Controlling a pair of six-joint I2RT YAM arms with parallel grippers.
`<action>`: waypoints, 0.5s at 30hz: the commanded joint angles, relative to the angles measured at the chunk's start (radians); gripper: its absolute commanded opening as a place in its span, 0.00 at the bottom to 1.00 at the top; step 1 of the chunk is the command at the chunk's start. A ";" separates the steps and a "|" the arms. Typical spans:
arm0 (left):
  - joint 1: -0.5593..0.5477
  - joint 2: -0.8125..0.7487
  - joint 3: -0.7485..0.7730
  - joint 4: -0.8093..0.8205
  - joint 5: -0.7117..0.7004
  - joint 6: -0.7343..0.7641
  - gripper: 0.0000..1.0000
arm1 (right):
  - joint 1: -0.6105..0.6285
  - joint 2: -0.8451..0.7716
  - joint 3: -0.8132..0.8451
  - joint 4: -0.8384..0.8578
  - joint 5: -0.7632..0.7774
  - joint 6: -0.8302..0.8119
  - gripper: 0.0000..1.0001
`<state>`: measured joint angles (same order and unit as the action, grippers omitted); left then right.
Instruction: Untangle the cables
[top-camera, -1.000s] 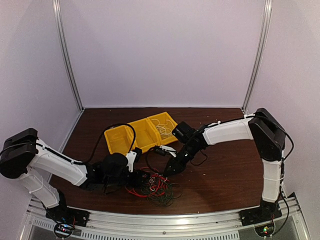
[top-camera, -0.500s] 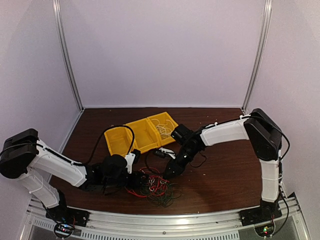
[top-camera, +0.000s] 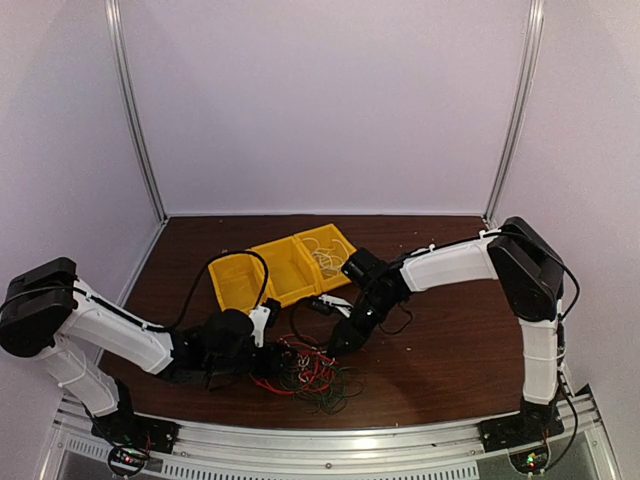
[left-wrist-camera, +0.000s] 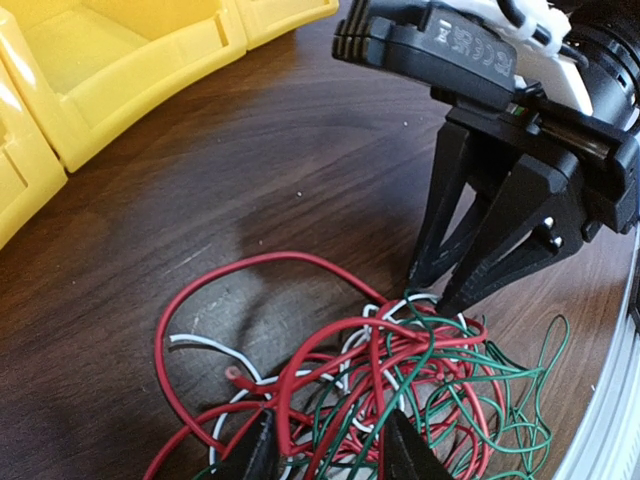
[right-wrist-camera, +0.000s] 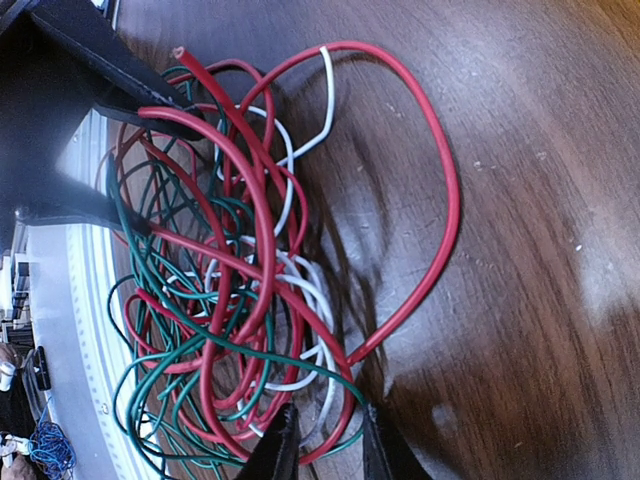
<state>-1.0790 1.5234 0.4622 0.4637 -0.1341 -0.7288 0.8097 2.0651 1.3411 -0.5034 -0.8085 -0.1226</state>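
The cables (top-camera: 310, 370) lie as one tangle of red, white and green wires on the brown table, near the front. The tangle shows in the left wrist view (left-wrist-camera: 400, 380) and the right wrist view (right-wrist-camera: 220, 270). My left gripper (top-camera: 268, 362) is at the tangle's left side, open, its fingertips (left-wrist-camera: 405, 452) straddling red and green strands. My right gripper (top-camera: 338, 346) is at the tangle's far right edge, open, with a red loop and white and green strands between its fingertips (right-wrist-camera: 280, 450). The right gripper's tips (left-wrist-camera: 447, 288) touch the tangle opposite my left gripper.
Yellow bins (top-camera: 285, 265) stand in a row behind the tangle; the right one holds white wires (top-camera: 325, 255). A thin black cable (top-camera: 400, 322) lies by the right arm. The metal front rail (top-camera: 330, 440) runs just in front of the tangle's near side.
My right gripper has moved down onto the far edge of the tangle. My left gripper has shifted only slightly at the tangle's left side.
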 joint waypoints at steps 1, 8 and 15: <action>0.006 -0.006 -0.010 0.040 -0.001 -0.004 0.36 | 0.006 0.006 0.010 -0.001 -0.034 -0.003 0.24; 0.005 -0.005 -0.010 0.041 -0.004 -0.004 0.36 | 0.009 0.020 0.016 -0.030 -0.069 -0.024 0.14; 0.005 0.001 -0.006 0.033 -0.012 0.001 0.36 | 0.002 -0.042 0.057 -0.099 -0.054 -0.085 0.00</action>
<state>-1.0790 1.5234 0.4622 0.4641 -0.1349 -0.7284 0.8131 2.0674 1.3483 -0.5426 -0.8623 -0.1513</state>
